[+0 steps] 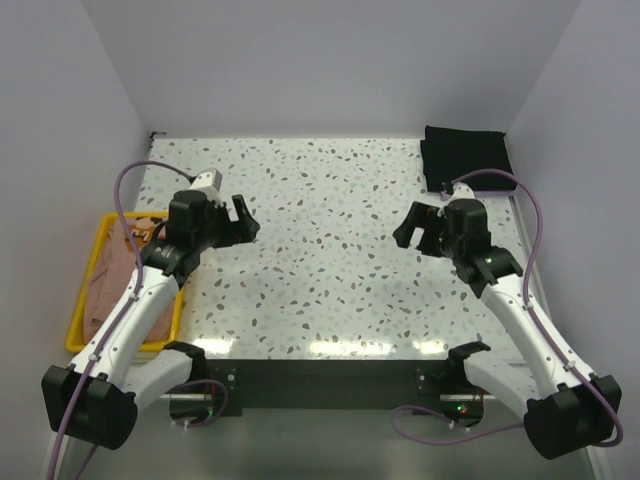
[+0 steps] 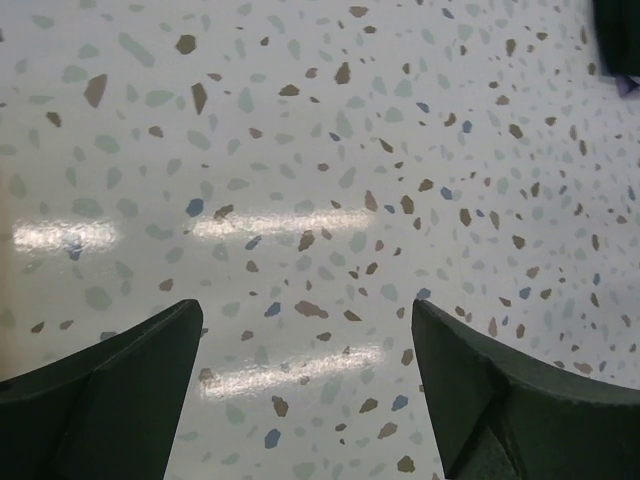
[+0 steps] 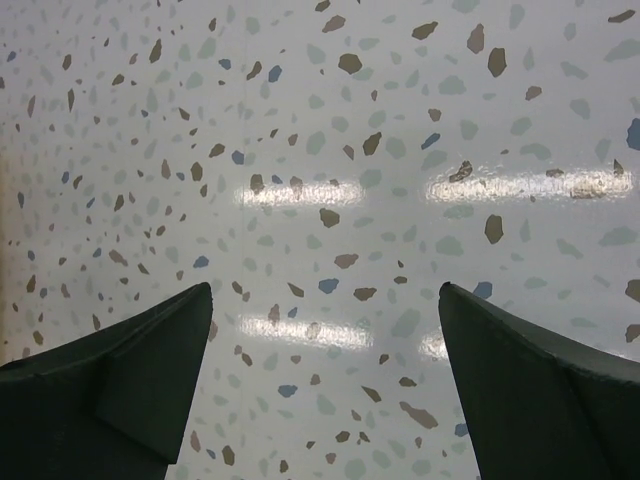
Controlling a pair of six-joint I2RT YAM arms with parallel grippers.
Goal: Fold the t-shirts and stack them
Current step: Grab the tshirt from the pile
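The left gripper [image 1: 246,220] [image 2: 305,310] hangs over the speckled white terrazzo table [image 1: 330,290], its jaws spread wide with nothing between them. The right gripper [image 1: 405,225] [image 3: 323,292] faces it from the other side, jaws likewise parted and bare. A folded black cotton t-shirt [image 1: 465,155] lies in the table's far right corner, just beyond the right gripper. Crumpled pinkish-brown t-shirts [image 1: 108,280] fill a yellow plastic tray [image 1: 80,300] on the table's left side, near the left arm, behind its gripper.
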